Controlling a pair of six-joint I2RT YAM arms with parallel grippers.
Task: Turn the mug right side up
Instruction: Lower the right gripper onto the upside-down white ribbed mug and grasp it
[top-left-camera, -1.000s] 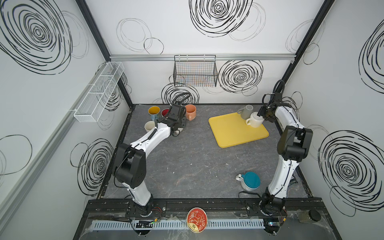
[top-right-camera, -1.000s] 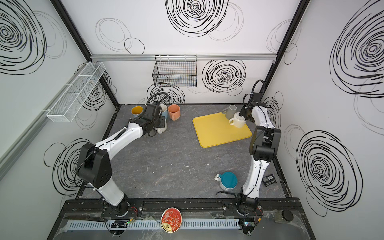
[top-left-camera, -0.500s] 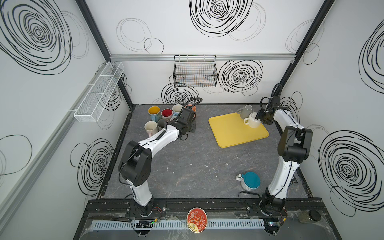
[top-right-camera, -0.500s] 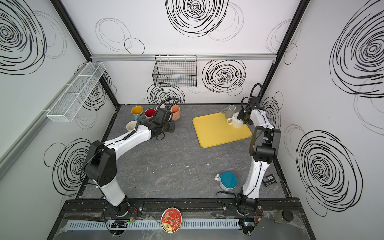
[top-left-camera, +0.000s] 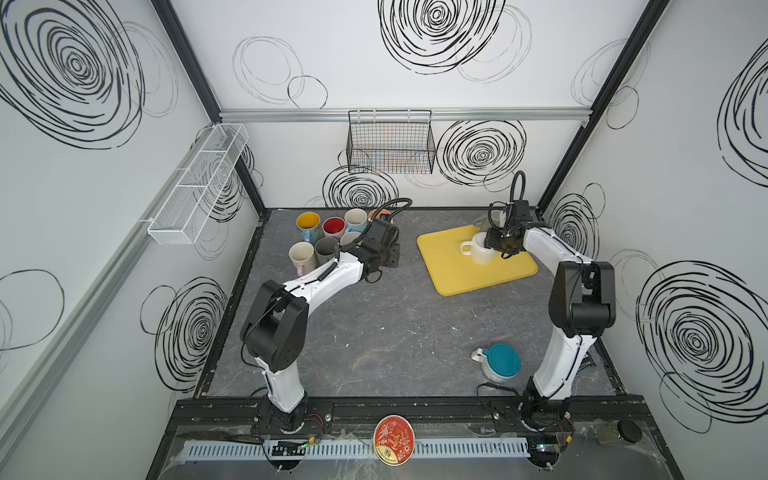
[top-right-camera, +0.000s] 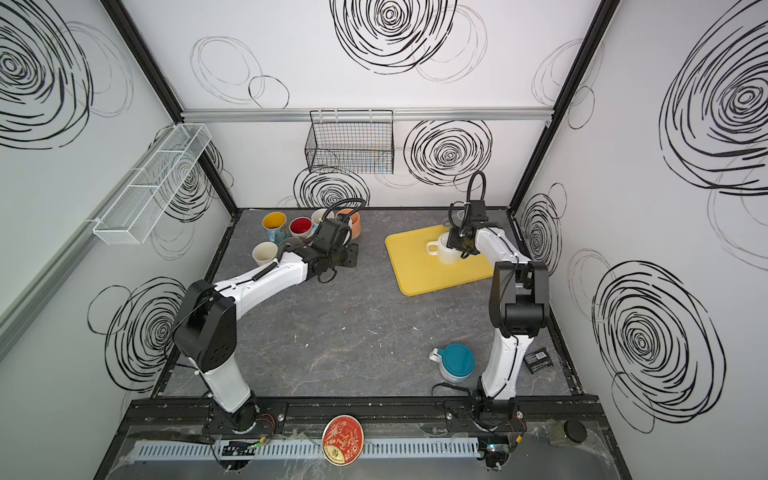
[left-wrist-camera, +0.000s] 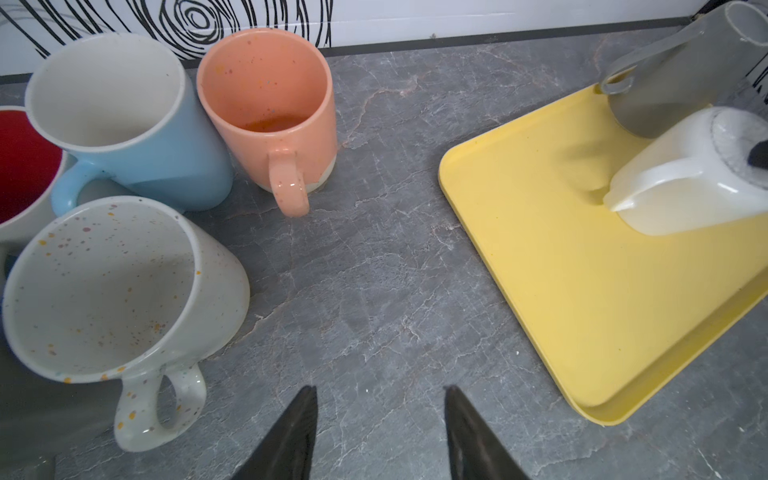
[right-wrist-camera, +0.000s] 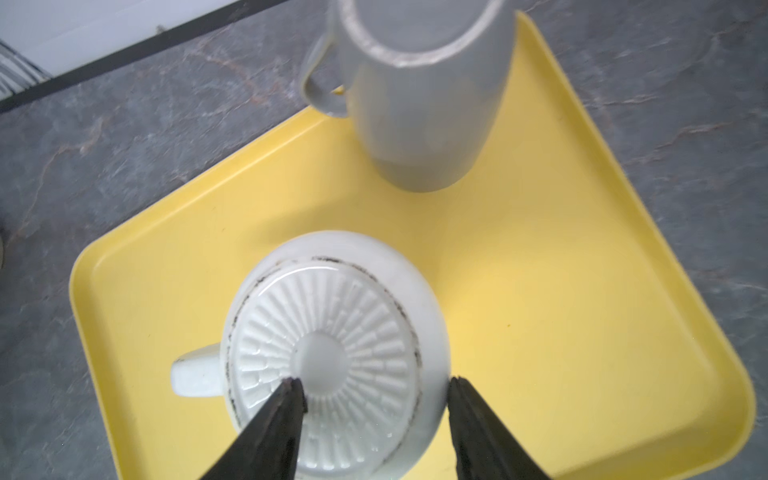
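A white mug (right-wrist-camera: 332, 353) stands upside down on the yellow tray (right-wrist-camera: 540, 291), its ribbed base up and its handle sticking out sideways. Both top views show it (top-left-camera: 481, 252) (top-right-camera: 446, 251) in the back right part of the table. My right gripper (right-wrist-camera: 374, 381) hangs just over it, open: one finger lies over the base, the other hangs outside the wall. Nothing is gripped. My left gripper (left-wrist-camera: 380, 388) is open over bare grey table, between a cluster of mugs and the tray (left-wrist-camera: 561, 270), and holds nothing.
A grey mug (right-wrist-camera: 419, 104) stands upside down at the tray's back corner, close behind the white one. Several upright mugs (top-left-camera: 328, 237) crowd the back left. A teal-topped mug (top-left-camera: 500, 363) sits front right by the right arm's base. A wire basket (top-left-camera: 390, 145) hangs on the back wall.
My left gripper has swung right, away from the mug cluster, to bare table. My right gripper has moved left over the white mug's base, and its jaws have narrowed a little.
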